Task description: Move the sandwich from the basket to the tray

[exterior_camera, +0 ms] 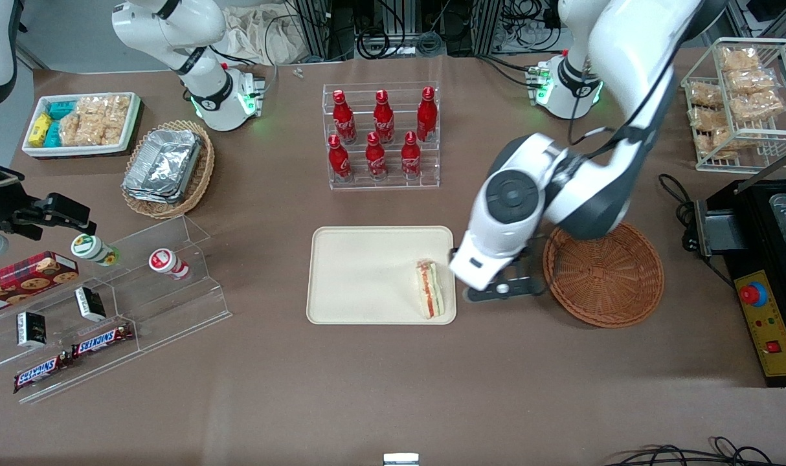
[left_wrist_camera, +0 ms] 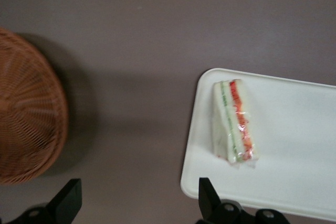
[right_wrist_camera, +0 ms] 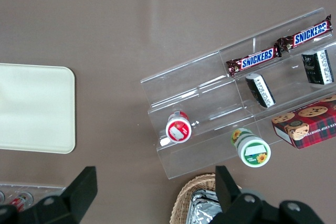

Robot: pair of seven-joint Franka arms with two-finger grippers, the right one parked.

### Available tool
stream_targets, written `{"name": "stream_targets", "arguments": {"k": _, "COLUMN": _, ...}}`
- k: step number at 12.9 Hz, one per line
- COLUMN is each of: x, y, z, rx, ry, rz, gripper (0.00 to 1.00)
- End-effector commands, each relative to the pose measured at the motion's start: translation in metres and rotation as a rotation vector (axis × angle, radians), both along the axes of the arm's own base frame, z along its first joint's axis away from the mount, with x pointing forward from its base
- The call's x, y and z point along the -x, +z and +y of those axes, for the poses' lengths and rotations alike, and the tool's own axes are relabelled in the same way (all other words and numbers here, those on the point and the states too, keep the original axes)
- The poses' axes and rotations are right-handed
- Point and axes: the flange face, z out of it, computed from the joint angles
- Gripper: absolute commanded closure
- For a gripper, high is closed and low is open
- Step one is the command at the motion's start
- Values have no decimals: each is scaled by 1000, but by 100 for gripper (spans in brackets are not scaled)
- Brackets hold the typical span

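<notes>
Left arm (exterior_camera: 548, 194): glossy white shells, dark grey joint bands, round grey cap disc on wrist housing. Green status lights at base (exterior_camera: 564, 87). Black cable along forearm. Gripper (left_wrist_camera: 137, 203): matte black fingers (left_wrist_camera: 68, 198), screws visible.

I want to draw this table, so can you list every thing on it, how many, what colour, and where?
sandwich: 1, pale bread with red and green filling, on the tray at its edge nearest the round basket
tray: 1, cream, middle of the table
round basket: 1, reddish-brown, beside the tray, toward the working arm's end
bottles: 6, red, in a clear rack farther from the camera than the tray
oval basket: 1, tan, holding foil containers, toward the parked arm's end
chocolate bars: 2, brown wrappers, on the clear stepped stand
cookie box: 1, red, beside that stand
wire rack of snack bags: 1, white, at the working arm's end
end effector: 1, black, open, over bare table between round basket and tray
</notes>
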Motion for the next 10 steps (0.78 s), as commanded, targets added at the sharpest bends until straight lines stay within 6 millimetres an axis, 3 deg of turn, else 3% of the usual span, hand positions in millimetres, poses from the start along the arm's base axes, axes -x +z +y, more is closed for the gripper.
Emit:
{"name": "stream_targets", "arguments": {"k": 1, "x": 12, "y": 51, "z": 46, "rx": -9, "ry": 72, "rz": 15, "gripper": 0}}
{"name": "stream_targets", "arguments": {"k": 6, "x": 42, "y": 99, "z": 142, "rx": -7, "ry": -12, "rz": 25, "gripper": 0}}
{"name": "stream_targets", "arguments": {"k": 10, "x": 38, "y": 119, "z": 216, "rx": 18, "ry": -55, "rz": 47, "gripper": 0}}
